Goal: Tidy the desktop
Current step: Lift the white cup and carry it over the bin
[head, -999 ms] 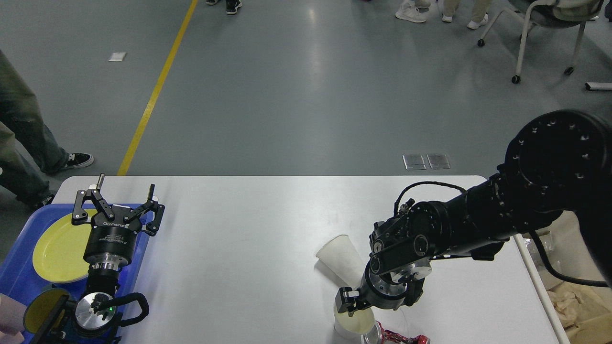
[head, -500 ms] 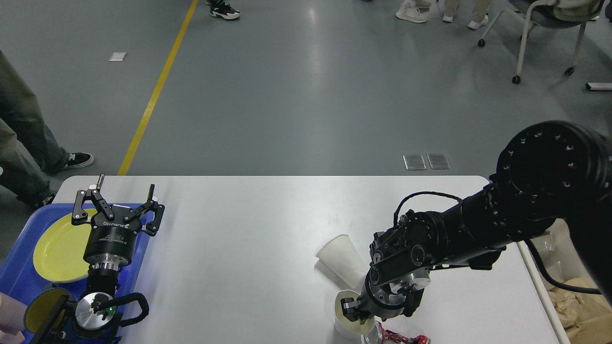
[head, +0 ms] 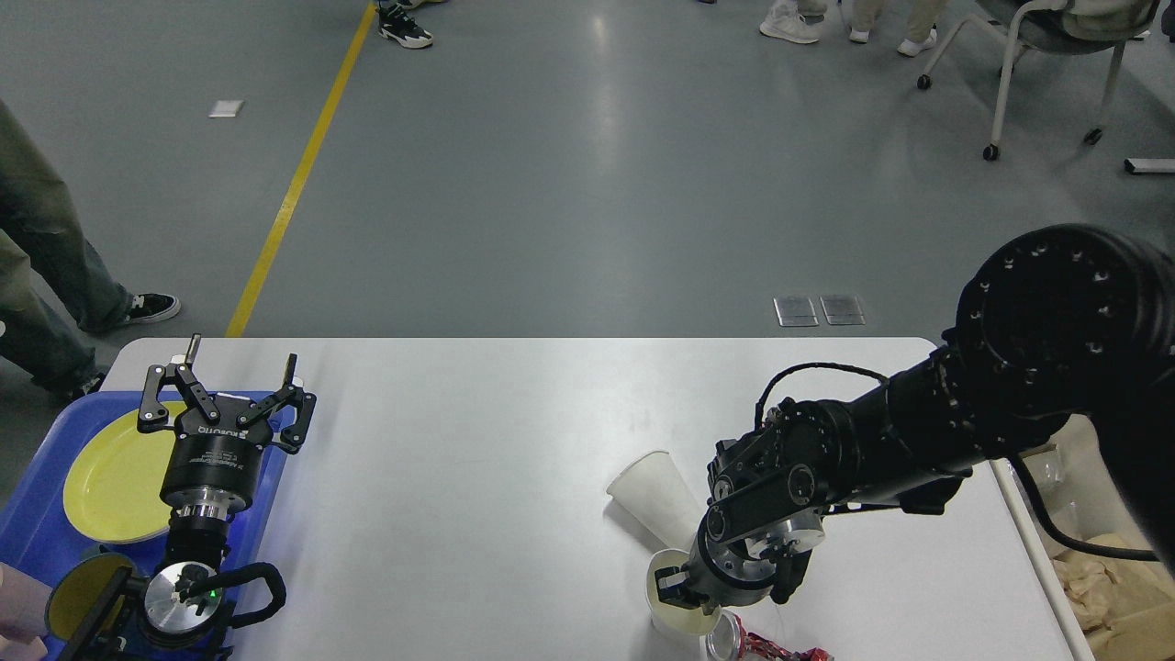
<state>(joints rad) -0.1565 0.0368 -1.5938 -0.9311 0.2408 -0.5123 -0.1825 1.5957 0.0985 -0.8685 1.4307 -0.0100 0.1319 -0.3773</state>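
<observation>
Grey shop floor behind, yellow line on the left; the desktop (head: 477, 459) is white and fills the lower frame, mostly bare in the middle.

Your clutter is all at the near right: a white paper cup lying on its side (head: 647, 500), mouth pointing far-left, its long axis running diagonally toward the near-right. Its narrow end meets a second cup standing upright (head: 675, 610), with a crushed red can (head: 766, 647) just beside it at the frame's bottom edge.

Right gripper (head: 684, 592) sits right at the upright cup's rim, pointing down and toward you. Seen end-on and dark, so you can't tell whether it's grasping the rim or loose.

Left gripper (head: 229, 390) is well apart, fingers spread wide and holding nothing, hovering over the blue tray (head: 37, 523) with the yellow plate (head: 110, 477).

My read: the right arm is the only one in reach. The tipped cup lies just up-left of its fingers, so approach across that diagonal, not along it. Watch the can.
</observation>
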